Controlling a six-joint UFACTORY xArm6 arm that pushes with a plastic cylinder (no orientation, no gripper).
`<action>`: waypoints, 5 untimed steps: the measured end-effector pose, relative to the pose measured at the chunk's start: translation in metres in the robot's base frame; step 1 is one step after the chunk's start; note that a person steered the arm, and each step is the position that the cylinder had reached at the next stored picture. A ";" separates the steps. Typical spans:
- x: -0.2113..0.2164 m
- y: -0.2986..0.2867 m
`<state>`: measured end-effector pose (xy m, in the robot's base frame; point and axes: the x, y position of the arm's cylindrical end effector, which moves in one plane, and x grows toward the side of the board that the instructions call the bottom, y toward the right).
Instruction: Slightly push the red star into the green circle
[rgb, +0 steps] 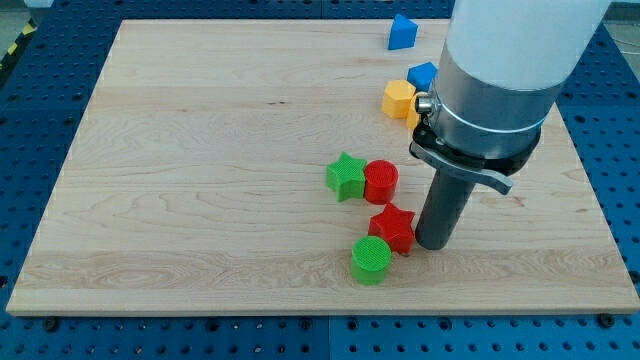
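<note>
Lower right of centre, our tip touches the red star's right side, holding nothing. The star's lower-left point meets the green circle.

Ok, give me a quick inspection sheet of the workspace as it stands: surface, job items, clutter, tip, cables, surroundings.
Surface: wooden board, flat, light grain.
Job's things: red star sits against the green circle, which lies toward the view's bottom-left of it; they look to be touching.
Clutter: green star and red cylinder side by side above the red star; yellow block and two blue blocks near the view's top right.
My tip: on the board, right beside the red star on the view's right.
Cables: nothing seen.
Surroundings: blue perforated table around the board.
</note>
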<state>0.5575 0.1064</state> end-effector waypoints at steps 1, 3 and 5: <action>0.000 -0.003; 0.000 -0.008; 0.000 -0.017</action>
